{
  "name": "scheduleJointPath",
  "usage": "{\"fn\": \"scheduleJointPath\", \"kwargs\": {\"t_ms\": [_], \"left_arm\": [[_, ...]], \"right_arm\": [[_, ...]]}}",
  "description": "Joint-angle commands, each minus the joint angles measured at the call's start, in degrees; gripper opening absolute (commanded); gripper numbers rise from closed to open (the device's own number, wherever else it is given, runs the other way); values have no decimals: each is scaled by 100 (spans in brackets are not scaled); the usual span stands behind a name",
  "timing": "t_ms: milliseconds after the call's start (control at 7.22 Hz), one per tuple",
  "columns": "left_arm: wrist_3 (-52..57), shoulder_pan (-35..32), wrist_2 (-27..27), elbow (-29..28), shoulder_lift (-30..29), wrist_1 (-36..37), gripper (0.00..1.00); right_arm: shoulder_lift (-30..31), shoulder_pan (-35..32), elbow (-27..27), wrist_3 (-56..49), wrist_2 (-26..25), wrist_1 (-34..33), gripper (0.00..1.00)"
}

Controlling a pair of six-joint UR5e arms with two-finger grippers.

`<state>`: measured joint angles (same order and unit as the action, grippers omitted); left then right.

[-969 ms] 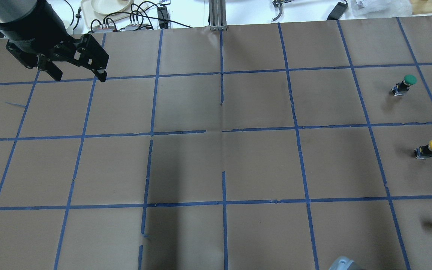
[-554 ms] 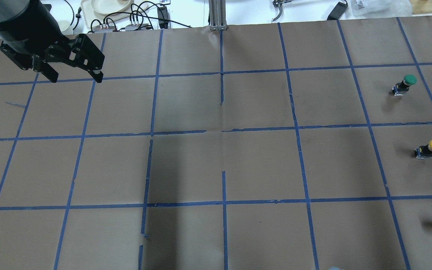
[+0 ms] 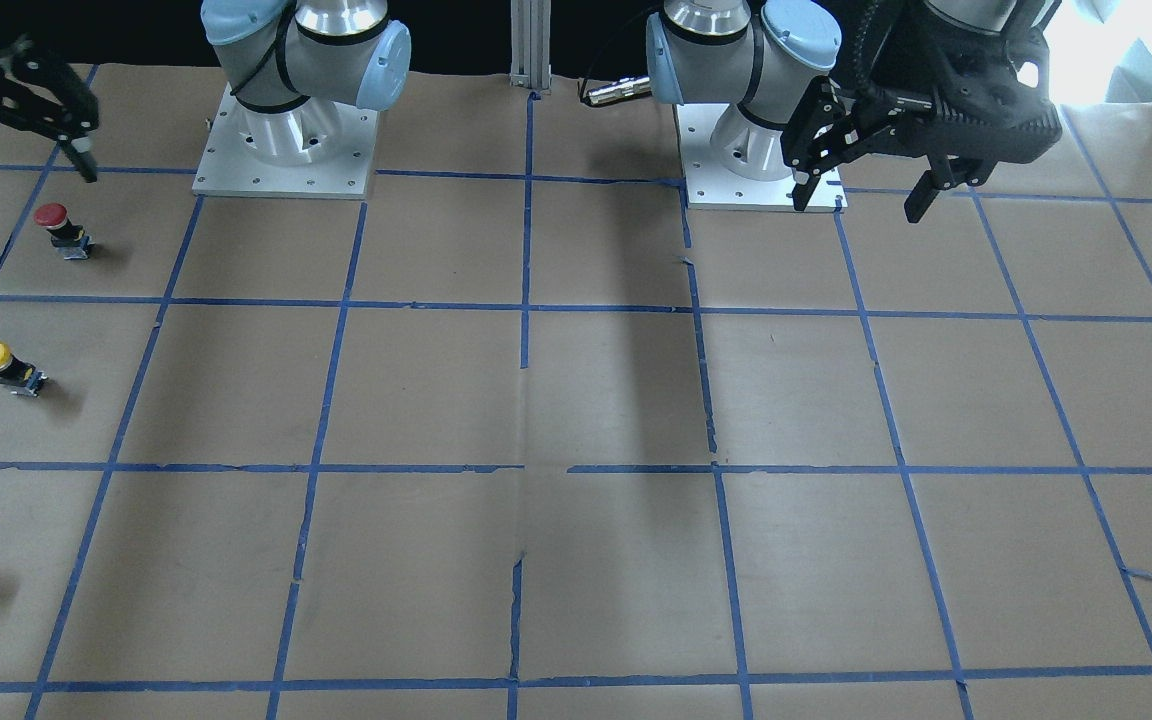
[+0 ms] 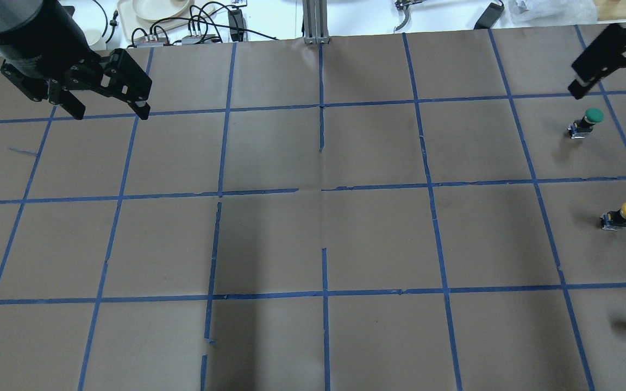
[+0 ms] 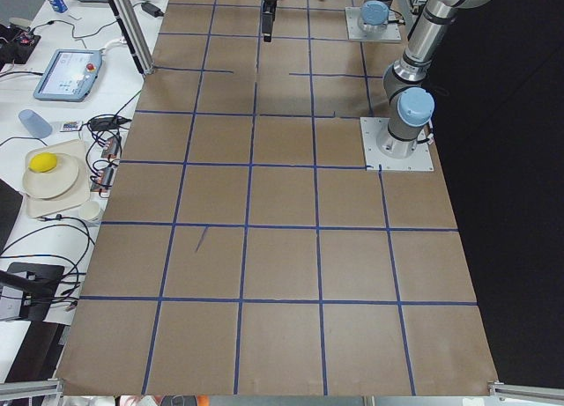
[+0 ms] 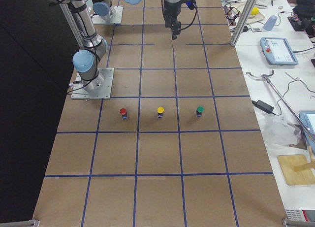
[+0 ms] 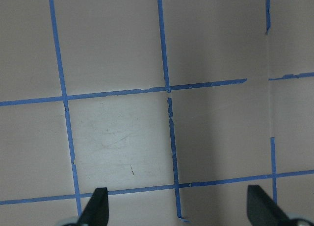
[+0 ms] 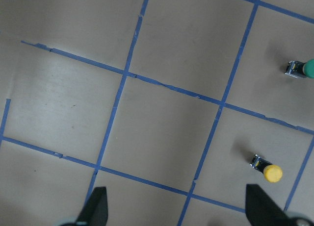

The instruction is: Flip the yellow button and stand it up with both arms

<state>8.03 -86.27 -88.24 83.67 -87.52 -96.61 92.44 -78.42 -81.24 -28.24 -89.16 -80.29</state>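
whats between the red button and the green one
The yellow button, midway in a row with the red button and the green button; the exterior right view shows all three.

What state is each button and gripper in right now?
yellow button: upright on its base, cap up, nothing touching it.
green button: upright, cap up.
red button: upright, cap up.
left gripper: open, empty, above the table.
right gripper: open, empty, above the table, clear of the buttons.
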Motion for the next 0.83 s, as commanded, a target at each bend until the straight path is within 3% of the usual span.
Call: {"fn": "scheduleJointPath", "kwargs": {"t_ms": [0, 277, 692], "left_arm": [[-21, 83, 87, 9, -19, 2, 100], [-73, 66, 88, 148, -106, 37, 100], [-55, 40, -9, 641, 156, 72, 100]], "right_arm": [[-32, -1258, 12, 2398, -58, 13, 100], [-216, -2121, -41, 3699, -48, 22, 100], [-366, -2494, 38, 3975, -93, -13, 100]]}}
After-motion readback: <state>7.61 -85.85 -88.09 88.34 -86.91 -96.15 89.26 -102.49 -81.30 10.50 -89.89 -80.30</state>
